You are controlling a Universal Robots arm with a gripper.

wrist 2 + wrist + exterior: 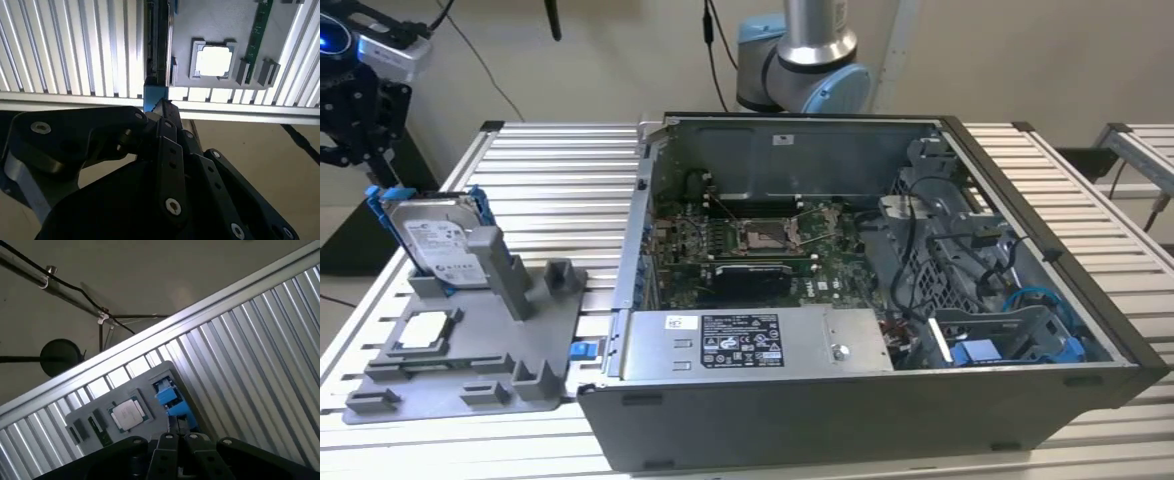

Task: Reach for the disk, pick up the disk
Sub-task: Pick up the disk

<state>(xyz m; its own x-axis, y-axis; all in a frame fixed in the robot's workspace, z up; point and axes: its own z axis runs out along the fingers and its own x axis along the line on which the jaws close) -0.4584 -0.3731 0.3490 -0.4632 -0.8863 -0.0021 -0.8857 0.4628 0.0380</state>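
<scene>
Within gray holder (460,375): disk (438,240), upright.

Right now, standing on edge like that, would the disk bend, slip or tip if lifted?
Probably stiff and fairly heavy: the disk looks like a metal slab. On edge in the gray stand, it might tip if nudged. Its blue frame likely grips better than bare metal.

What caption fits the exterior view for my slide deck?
Gripper close to the upright disk in a grey fixture, beside an open computer case.
</scene>
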